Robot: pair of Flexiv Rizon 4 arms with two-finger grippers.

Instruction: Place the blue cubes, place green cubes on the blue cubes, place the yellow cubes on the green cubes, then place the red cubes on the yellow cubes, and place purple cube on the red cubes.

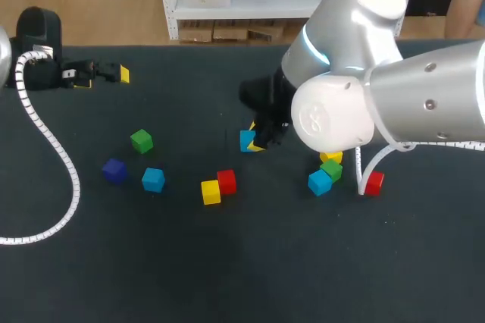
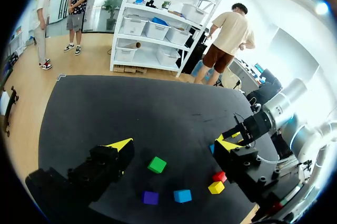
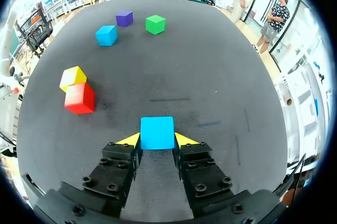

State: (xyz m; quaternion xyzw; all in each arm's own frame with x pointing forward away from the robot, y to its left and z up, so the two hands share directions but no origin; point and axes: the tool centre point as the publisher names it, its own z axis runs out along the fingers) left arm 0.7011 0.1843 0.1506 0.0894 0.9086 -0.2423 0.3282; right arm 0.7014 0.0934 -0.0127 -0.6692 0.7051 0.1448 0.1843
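Lit brightly and evenly from overhead, yet mostly swallowed by the dark table (image 1: 227,277). Casts only soft, short shadows: a faint smudge at the foot of the red cube (image 3: 79,98), another beneath the blue cube (image 3: 157,132), deepest under the right arm (image 1: 424,103). Glares white off that arm's shell, with a blue glow at its joint.

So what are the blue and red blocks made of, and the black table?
The blue cube and red cube look like painted wood or hard plastic, I can't tell which: even colour, crisp edges, little shine. The table top looks like dark matte cloth or mat: dull, faintly scuffed.
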